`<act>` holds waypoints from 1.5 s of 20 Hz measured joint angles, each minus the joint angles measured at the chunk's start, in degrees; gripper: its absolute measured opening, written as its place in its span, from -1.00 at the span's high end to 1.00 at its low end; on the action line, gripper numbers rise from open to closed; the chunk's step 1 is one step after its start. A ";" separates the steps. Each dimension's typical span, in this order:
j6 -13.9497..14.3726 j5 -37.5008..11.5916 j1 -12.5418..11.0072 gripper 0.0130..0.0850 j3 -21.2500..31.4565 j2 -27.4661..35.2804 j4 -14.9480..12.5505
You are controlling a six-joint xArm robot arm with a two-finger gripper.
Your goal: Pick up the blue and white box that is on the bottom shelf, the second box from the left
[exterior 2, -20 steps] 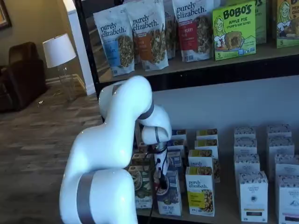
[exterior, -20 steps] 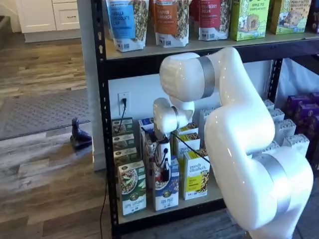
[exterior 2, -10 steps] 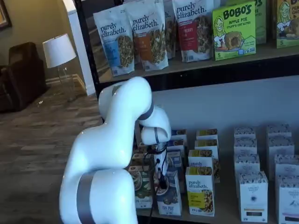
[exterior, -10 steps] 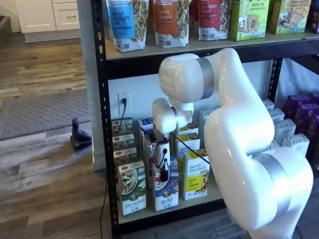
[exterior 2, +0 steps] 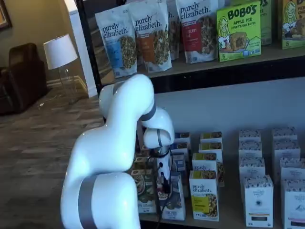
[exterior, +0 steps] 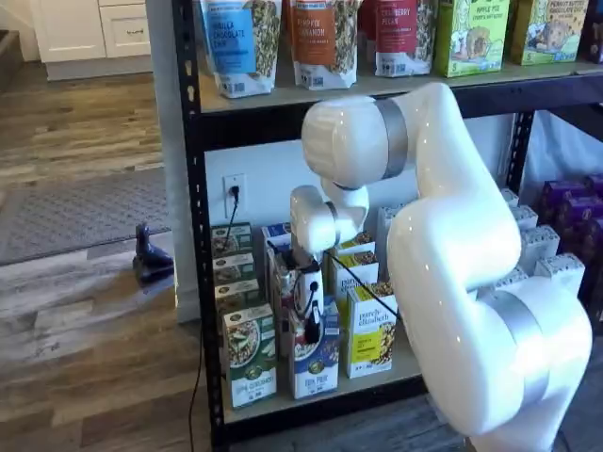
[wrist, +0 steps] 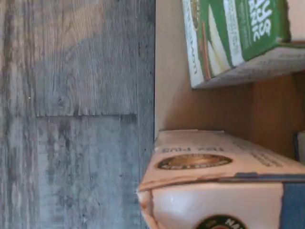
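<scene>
The blue and white box [exterior: 317,367] stands at the front of the bottom shelf [exterior: 377,384], between a green carton and a yellow one. My gripper [exterior: 309,325] reaches down from the white wrist, and its black fingers are shut on the box's top edge. In a shelf view the gripper [exterior 2: 165,180] sits over the box [exterior 2: 174,205], which leans slightly forward. The wrist view shows the box's pale top flap and round logo [wrist: 214,191] close up on the tan shelf board [wrist: 167,71]. The fingers are hidden in the wrist view.
A green and white carton [exterior: 250,363] stands just left of the held box and a yellow and white carton [exterior: 370,334] just right. More cartons stand in rows behind them. Granola bags [exterior 2: 152,33] fill the tier above. White boxes [exterior 2: 258,200] stand further right. Wood floor [wrist: 71,119] lies below the shelf edge.
The fingers have closed onto the top of the blue and white box. The box now leans a little forward, and the arm's elbow has risen slightly.
</scene>
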 joint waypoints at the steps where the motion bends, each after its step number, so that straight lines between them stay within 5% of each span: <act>1: 0.01 -0.45 -0.02 0.11 1.10 -0.74 -0.03; 11: 3.60 -1.98 0.73 0.11 10.78 -7.66 -3.23; 21: 8.35 -7.81 2.02 0.11 26.35 -19.14 -6.97; 30: 6.07 -6.36 1.38 0.11 35.76 -29.49 -5.13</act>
